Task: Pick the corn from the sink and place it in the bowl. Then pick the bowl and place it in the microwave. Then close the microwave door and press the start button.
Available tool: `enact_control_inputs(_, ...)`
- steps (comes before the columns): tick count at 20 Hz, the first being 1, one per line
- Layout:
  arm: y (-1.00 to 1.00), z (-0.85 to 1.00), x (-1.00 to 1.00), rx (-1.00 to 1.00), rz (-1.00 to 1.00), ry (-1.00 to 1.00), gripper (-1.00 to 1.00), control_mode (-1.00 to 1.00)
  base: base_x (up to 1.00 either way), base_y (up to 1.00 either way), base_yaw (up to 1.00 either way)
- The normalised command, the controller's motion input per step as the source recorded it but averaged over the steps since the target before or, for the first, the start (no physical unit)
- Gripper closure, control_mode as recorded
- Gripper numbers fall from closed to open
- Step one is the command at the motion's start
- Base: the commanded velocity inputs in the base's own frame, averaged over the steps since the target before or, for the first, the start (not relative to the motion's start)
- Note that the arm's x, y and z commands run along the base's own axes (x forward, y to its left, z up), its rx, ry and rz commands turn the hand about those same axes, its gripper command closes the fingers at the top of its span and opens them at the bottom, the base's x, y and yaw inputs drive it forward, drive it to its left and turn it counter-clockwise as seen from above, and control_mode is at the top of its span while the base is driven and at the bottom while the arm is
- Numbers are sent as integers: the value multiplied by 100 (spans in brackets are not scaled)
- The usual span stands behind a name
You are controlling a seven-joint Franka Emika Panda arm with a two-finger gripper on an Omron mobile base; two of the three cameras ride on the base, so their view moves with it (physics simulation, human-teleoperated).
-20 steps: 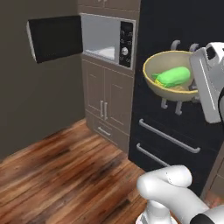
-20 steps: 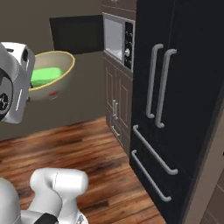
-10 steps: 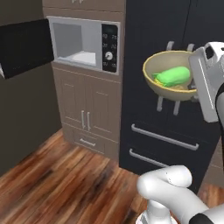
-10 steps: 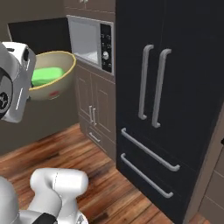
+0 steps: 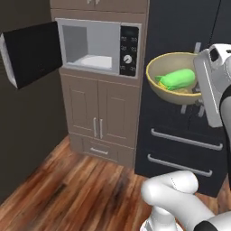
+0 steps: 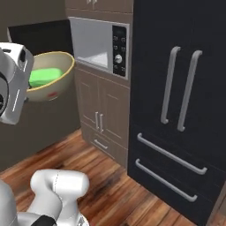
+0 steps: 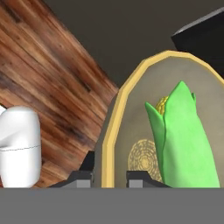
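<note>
The bowl (image 5: 173, 85) — the corn (image 5: 178, 79) lying loose inside — is pinched by its rim between nearly closed fingers (image 7: 133, 178) short of the open microwave (image 5: 100, 47), so a tilt or a clipped microwave door (image 5: 31, 54) could spill it.

A rendered home kitchen. A built-in microwave (image 5: 101, 47) with its door (image 5: 32, 52) swung open sits in tan wood cabinetry, left of the end effector (image 7: 108, 177) in the left base view. Below it are panelled cabinet doors (image 5: 100, 117) and a drawer (image 5: 100, 151). A tall black refrigerator (image 6: 181, 101) with long grey handles stands behind the end effector. The floor (image 5: 67, 189) is dark wood plank.
</note>
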Motion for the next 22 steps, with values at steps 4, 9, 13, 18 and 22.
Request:
enact_control_inputs(4, 0, 0, 0, 0, 0, 0, 100, 100, 19, 52, -38)
enact_control_inputs(9, 0, 0, 0, 0, 0, 0, 100, 100, 20, 54, -42)
enact_control_inputs(13, 0, 0, 0, 0, 0, 0, 100, 100, 21, 75, -46)
enact_control_inputs(18, 0, 0, 0, 0, 0, 0, 100, 100, 33, 91, -50)
enact_control_inputs(22, 0, 0, 0, 0, 0, 0, 100, 100, 38, 77, -50)
